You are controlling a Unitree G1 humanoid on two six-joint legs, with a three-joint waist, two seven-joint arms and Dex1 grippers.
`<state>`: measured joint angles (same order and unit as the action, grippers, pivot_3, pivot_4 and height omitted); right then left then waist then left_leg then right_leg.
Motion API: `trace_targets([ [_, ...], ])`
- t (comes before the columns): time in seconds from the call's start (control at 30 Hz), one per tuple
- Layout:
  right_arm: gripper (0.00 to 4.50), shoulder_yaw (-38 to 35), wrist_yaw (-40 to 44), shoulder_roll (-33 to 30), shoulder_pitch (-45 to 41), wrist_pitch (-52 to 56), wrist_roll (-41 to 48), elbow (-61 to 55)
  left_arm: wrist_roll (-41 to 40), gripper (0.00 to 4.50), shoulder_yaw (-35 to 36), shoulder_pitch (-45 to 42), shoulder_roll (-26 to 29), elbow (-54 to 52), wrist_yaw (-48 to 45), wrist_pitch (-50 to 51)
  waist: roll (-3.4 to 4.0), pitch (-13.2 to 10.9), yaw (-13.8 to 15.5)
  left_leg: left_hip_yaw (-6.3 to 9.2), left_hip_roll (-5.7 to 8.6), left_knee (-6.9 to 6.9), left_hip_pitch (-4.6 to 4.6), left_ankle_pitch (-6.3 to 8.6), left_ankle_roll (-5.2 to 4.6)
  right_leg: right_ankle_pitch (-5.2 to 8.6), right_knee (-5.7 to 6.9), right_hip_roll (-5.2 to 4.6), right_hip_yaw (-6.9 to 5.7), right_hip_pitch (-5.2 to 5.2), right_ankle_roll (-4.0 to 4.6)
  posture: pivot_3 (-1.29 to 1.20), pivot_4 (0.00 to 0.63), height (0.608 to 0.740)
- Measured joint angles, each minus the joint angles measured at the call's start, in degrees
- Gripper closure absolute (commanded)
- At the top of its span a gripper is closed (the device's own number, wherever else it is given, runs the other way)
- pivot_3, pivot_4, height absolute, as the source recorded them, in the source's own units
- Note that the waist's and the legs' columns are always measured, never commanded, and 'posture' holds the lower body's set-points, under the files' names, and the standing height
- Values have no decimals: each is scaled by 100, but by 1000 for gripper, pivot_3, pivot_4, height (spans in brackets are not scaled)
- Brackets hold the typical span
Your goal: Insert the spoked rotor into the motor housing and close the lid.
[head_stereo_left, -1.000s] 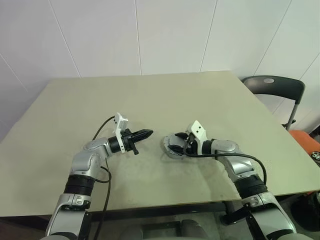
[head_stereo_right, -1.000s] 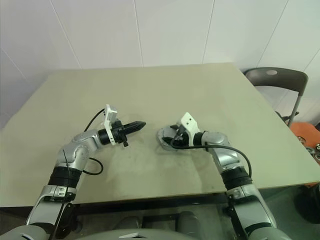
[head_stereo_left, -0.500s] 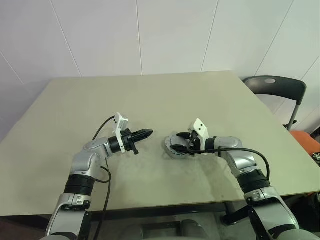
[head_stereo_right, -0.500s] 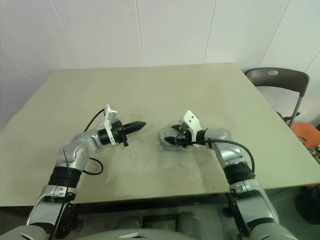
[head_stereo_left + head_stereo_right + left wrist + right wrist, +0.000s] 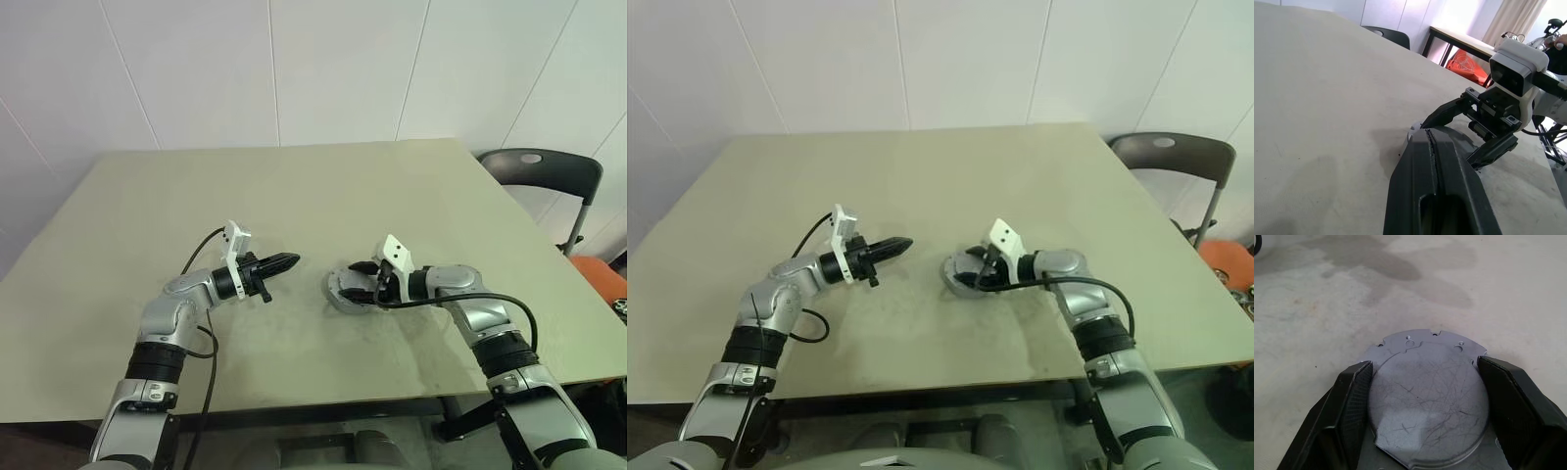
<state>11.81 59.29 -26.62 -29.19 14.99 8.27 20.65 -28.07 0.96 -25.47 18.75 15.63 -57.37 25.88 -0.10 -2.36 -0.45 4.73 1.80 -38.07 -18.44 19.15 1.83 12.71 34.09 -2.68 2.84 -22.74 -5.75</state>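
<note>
1. The bench [image 5: 294, 186] is a pale olive-grey top with faint stains, and a round grey metal assembly sits on it a little right of centre, near the front edge.
2. That assembly is the motor housing [image 5: 338, 295], resting flat on the bench; its upper face shows as a scratched silver-grey plate, the lid [image 5: 1425, 401], lying flush on top of a wider flange with small holes along its rim.
3. The right tool [image 5: 1422, 399] reaches in from the right, pointing left and slightly downward, its two black fingers [image 5: 1352, 401] standing wide apart on either side of the lid, right against its rim (whether they are pressing it I cannot tell).
4. The left tool [image 5: 285, 262] hovers above the bench to the left of the housing, near it but apart, pointing level toward the right tool.
5. Its two fingers are pressed fully together with nothing between them, which the left wrist view shows as a single dark wedge with a thin seam.
6. From the left wrist view the housing peeks out behind the closed left fingers, with the right tool straddling it.
7. A dark chair [image 5: 539, 171] stands beyond the bench's far right corner.
</note>
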Motion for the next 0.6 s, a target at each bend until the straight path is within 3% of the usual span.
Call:
trace_targets([
  [0.43,1443,23,-12,2,31,-198,-24,63,4,4500,1,-3,-42,7,16,-30,-1,2,-3,0,0,0,4,0,0,0,1,0,0,4,0,0,0,740],
  [0.6,1443,14,-62,10,70,-168,-22,40,120,4500,-59,-157,-373,213,138,-193,-9,9,0,0,0,-2,9,0,0,0,0,0,0,10,0,0,0,740],
])
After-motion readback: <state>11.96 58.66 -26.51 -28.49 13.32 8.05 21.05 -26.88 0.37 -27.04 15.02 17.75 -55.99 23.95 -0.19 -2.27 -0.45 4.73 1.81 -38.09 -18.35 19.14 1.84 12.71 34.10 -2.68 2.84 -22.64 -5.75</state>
